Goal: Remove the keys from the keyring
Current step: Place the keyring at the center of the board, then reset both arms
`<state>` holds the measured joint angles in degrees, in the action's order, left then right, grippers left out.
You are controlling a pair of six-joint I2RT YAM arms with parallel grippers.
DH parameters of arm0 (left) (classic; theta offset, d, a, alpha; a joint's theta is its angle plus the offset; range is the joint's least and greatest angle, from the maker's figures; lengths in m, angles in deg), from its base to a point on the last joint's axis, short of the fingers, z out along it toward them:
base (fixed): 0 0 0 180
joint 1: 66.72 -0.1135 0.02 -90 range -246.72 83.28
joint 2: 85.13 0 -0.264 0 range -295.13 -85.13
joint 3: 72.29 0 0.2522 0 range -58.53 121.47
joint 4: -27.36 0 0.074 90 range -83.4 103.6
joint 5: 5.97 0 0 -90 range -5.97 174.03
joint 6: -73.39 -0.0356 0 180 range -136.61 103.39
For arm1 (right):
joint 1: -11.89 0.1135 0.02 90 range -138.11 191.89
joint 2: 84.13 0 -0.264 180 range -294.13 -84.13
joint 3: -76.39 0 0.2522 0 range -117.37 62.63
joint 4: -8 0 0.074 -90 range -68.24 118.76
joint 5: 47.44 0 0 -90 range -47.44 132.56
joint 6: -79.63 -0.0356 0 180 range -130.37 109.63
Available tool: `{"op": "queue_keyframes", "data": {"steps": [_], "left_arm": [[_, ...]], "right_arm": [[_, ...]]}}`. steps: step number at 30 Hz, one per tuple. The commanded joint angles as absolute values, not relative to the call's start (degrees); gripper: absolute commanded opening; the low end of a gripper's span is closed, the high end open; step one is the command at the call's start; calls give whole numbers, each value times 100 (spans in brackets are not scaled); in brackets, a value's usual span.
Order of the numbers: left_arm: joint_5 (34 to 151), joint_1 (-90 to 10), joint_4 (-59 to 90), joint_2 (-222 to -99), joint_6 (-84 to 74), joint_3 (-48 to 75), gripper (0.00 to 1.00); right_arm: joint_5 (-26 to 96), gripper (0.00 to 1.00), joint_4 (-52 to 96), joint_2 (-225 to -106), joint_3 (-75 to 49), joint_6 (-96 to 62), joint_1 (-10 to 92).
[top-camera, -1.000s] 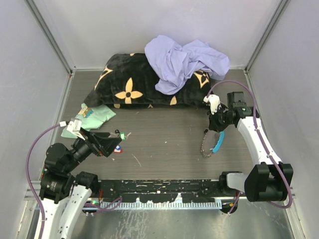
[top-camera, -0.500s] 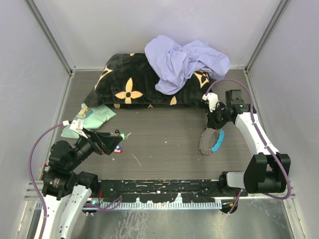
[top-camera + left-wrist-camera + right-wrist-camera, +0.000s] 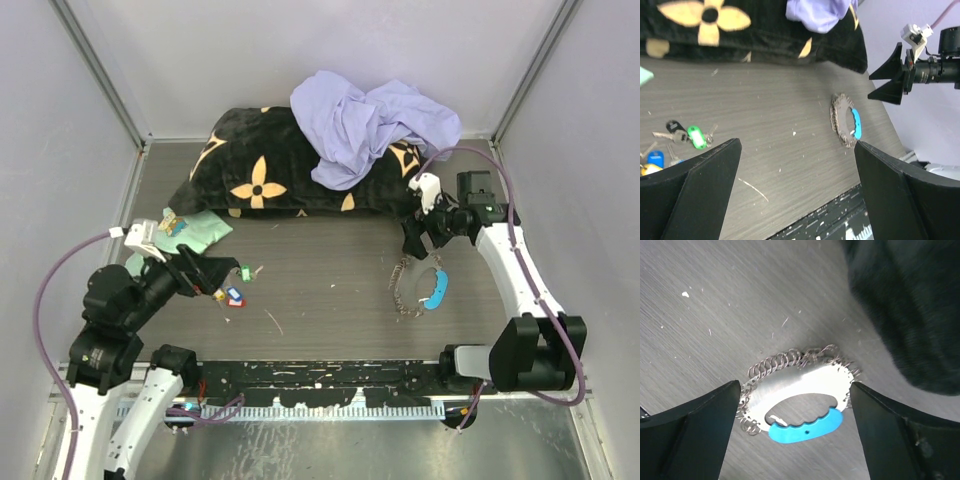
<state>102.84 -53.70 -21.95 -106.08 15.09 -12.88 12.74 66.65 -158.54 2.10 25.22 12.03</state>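
The right arm reaches forward and bends down over the table. The right gripper has its jaws spread wide and empty, and the keyring lies flat directly beneath the gap (chain loop and blue crescent both down). A second ago those jaws pinched the chain, which dangled from them. The left gripper, wide open and empty as before, has drawn back, and the keys lie outside its left finger.

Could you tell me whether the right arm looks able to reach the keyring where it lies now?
Probably yes. The right end effector hangs open directly over the keyring, which lies flat on the table with nothing covering it; the pillow is off to one side.
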Motion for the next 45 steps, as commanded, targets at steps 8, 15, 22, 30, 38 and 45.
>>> {"op": "queue_keyframes", "data": {"steps": [8, 15, 22, 30, 38, 45], "left_arm": [[9732, -5366, -2922, -11826, 491, 1328, 98], [9949, -5368, -3134, -12266, 198, 2487, 98], [10276, -5274, -3070, -12472, 305, 3102, 98], [10389, -5226, -3046, -12445, 347, 3225, 98], [10573, -5221, -2901, -12364, 501, 3008, 98], [10610, -5216, -2833, -12313, 536, 2847, 98]], "right_arm": [[2006, 100, 5540, -14540, -1816, 11, 1177], [1406, 100, 6281, -14751, -3525, -326, 1180], [143, 100, 6315, -14952, -4400, -1442, 1180], [574, 100, 6394, -14863, -4899, -2215, 1180], [659, 100, 6448, -14703, -4765, -2191, 1171], [582, 100, 6404, -14677, -4679, -2141, 1154]]}}
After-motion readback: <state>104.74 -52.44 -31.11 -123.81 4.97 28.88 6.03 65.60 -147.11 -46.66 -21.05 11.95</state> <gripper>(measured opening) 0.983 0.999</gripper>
